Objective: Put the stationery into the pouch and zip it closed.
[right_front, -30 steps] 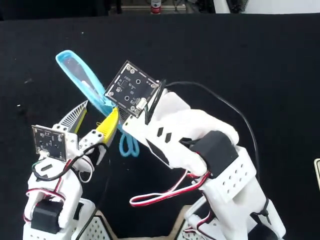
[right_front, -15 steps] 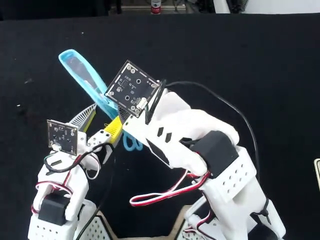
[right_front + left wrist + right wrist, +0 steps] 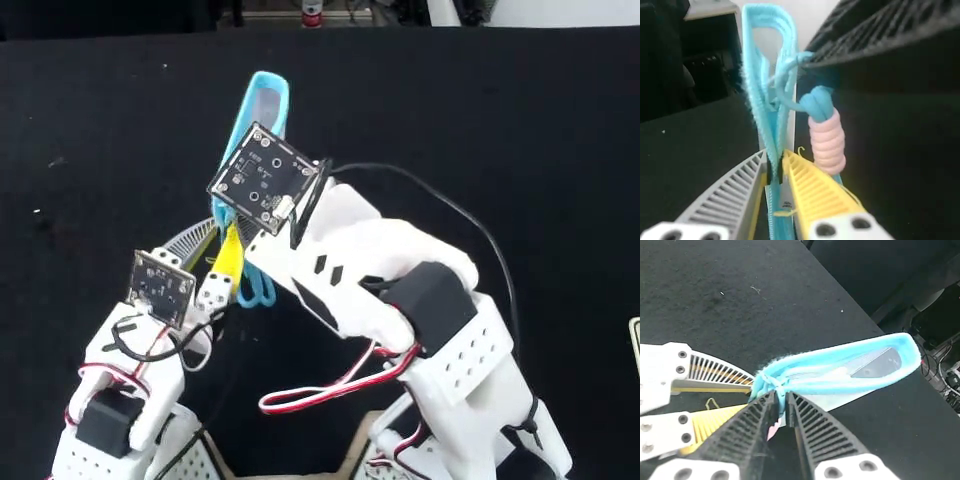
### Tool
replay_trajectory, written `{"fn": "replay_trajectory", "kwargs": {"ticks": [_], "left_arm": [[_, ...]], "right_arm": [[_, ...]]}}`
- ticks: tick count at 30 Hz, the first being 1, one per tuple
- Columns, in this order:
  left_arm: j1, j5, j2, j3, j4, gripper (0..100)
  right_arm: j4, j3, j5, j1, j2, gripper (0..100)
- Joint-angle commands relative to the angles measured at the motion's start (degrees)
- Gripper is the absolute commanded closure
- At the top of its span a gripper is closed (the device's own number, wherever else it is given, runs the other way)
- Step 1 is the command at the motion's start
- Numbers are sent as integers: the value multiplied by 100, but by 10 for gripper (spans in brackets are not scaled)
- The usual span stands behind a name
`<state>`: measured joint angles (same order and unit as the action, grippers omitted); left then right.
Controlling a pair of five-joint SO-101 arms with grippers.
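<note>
Left gripper (image 3: 774,172): is pinching the blue pouch (image 3: 754,85) edge, lower centre.
Right gripper (image 3: 780,402): is clamping the pouch's knotted cord (image 3: 771,382), lower centre.

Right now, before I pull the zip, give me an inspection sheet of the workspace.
Surface: black table.
Job's things: blue pouch held between both arms; cord with pink coil at one end; contents unclear.
Clutter: pale object at the table's right edge.
Grippers: left jaws shut on the pouch edge; right jaws shut on the cord.
Cables: black cable and red-white wire loop off the right arm, away from the pouch.
Surroundings: red-and-white object beyond the far edge.
</note>
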<state>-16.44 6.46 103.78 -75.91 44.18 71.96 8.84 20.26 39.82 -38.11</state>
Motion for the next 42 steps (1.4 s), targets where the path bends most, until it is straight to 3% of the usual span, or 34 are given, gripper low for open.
{"fn": "replay_trajectory", "kwargs": {"ticks": [1,9,17,25,30,36,42], "left_arm": [[-13,378,53,505,360,970],[330,809,62,945,818,970],[426,1477,44,1200,1380,970],[418,1451,53,963,1266,961],[418,1415,53,989,1266,877],[418,1046,53,945,1152,877],[418,1037,53,637,659,877]], "right_arm": [[53,-40,18,-79,-286,986],[369,-40,-35,-53,-286,986],[624,171,-668,378,-760,987],[-325,1719,-712,387,-1323,921],[-589,1824,-721,387,-1613,896],[-774,1965,-1310,387,-1648,893],[-730,1956,-1319,396,-1719,893]]}}
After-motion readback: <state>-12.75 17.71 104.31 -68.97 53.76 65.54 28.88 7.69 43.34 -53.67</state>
